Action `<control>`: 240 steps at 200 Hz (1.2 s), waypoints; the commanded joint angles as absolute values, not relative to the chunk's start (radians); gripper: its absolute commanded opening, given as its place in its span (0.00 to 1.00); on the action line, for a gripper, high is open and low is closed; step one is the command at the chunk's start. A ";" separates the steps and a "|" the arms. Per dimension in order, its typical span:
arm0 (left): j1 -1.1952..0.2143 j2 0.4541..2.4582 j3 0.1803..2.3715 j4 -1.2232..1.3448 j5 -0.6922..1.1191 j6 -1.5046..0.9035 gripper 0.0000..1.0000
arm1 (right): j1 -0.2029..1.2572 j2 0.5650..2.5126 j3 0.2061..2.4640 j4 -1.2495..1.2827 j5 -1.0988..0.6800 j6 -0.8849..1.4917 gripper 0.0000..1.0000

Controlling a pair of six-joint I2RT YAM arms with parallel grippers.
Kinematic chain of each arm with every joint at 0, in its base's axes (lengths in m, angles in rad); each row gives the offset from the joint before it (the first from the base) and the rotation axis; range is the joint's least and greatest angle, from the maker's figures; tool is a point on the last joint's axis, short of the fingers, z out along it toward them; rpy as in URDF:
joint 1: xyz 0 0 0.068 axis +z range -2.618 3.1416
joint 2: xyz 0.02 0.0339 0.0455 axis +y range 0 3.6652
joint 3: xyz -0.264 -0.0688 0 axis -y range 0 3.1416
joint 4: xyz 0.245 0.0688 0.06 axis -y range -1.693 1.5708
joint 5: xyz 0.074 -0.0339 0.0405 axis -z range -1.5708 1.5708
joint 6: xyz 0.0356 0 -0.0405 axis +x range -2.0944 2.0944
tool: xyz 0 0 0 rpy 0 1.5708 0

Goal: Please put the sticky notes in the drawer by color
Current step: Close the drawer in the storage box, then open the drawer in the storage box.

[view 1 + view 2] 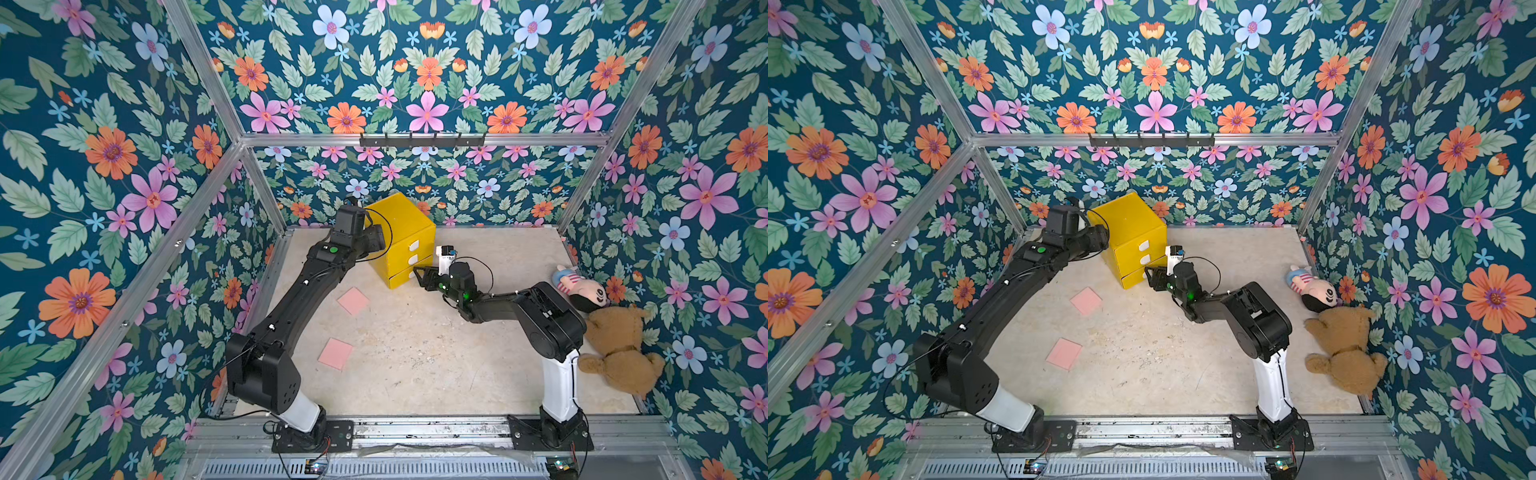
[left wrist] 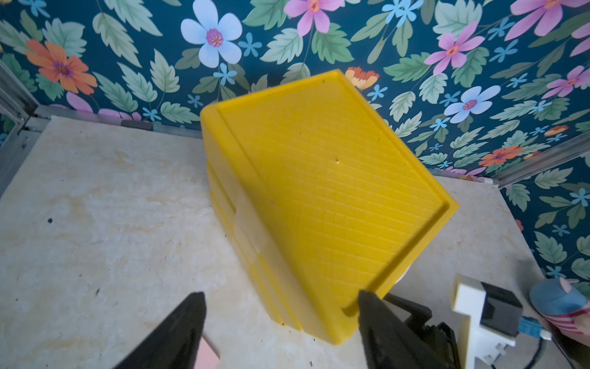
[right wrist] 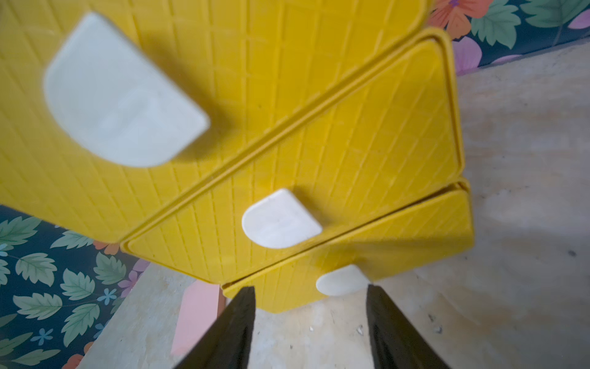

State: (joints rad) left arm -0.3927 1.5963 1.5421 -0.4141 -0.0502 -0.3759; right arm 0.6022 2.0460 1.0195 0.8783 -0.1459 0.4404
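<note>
drawer (image 1: 400, 218), yellow, with white tabs (image 3: 282, 219)

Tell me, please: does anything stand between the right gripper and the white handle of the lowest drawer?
Nothing visible does. In the right wrist view the right gripper is open, and the white handle of the lowest drawer lies just ahead of it, close to one fingertip.

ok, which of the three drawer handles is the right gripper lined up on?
The bottom handle. It sits just ahead of the open right gripper, in line with the gap between its tips. The middle handle and top handle are higher up, clear of it.
</note>
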 commanded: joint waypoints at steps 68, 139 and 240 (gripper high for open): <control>-0.379 1.800 1.641 -0.401 -0.041 -0.480 0.86 | 0.571 2.261 1.071 1.148 -0.294 0.646 0.73; -0.377 1.810 1.583 -0.410 -0.050 -0.463 0.68 | 0.566 2.343 1.156 1.111 -0.323 0.670 0.72; -0.368 1.819 1.568 -0.423 -0.015 -0.456 0.63 | 0.566 2.357 1.221 1.033 -0.350 0.687 0.48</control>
State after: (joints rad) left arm -0.3725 1.8038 1.5787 -0.2913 -0.0216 -0.4755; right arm 0.5636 2.3543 1.2087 1.0595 -0.3275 0.6838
